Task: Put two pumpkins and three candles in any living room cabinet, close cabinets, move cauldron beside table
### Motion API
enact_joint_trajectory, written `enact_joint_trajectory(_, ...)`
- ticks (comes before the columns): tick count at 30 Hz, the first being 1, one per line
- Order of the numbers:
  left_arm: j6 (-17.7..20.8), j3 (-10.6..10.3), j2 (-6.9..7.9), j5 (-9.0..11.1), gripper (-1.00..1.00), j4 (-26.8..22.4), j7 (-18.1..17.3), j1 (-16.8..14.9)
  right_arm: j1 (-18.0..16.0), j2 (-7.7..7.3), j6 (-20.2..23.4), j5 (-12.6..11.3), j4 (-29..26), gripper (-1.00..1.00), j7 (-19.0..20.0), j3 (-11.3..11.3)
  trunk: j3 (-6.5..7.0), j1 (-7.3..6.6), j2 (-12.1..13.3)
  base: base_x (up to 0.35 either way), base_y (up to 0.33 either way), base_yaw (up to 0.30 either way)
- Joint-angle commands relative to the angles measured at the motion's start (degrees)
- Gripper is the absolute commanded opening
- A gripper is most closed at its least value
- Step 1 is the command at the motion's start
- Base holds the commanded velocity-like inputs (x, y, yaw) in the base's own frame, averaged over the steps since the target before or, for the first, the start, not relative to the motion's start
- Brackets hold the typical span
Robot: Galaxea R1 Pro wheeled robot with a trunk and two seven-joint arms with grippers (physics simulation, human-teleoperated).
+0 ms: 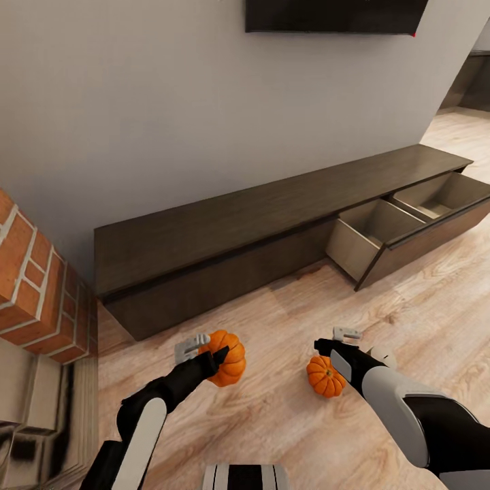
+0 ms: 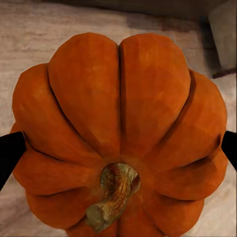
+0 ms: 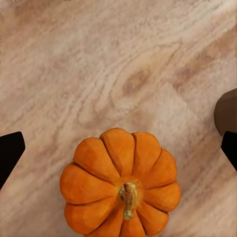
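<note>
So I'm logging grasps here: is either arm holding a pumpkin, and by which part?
The left gripper holds one pumpkin, jaws on its ribbed sides, stem free. The right gripper is open over the other pumpkin, with no hold on it.

Light was even and fairly bright on my feeds. The cabinet (image 1: 272, 218) cast a soft shadow on the floor (image 1: 286, 408) just below its front. Wrist views looked soft, low-res; finger edges blurred.

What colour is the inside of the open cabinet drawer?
Pale beige inside the drawer, against the dark brown cabinet; the head view shows it best.
</note>
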Motion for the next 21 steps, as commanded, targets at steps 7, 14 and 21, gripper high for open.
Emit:
enact_joint_trajectory(7, 7.9, -0.59, -2.57, 13.3, -1.0, 1.03, 10.3, -21.07, 0.0, 0.29, 0.26, -0.41, -0.2, 1.0, -0.15, 0.1, -0.05, -0.01, -0.01, 0.0, 0.0, 0.0)
enact_joint_trajectory(14, 9.43, -1.55, -2.57, 33.79, -1.0, 1.27, 17.34, -26.31, 0.0, 0.39, 0.26, -0.39, -0.21, 1.0, -0.15, 0.11, -0.05, -0.01, -0.01, 0.0, 0.0, 0.0)
enact_joint_trajectory(21, 9.97, -1.89, -2.57, 35.64, -1.0, 2.06, 17.45, -26.54, 0.0, 0.62, 0.26, -0.41, -0.18, 1.0, -0.15, 0.11, -0.05, -0.01, -0.01, 0.0, 0.0, 0.0)
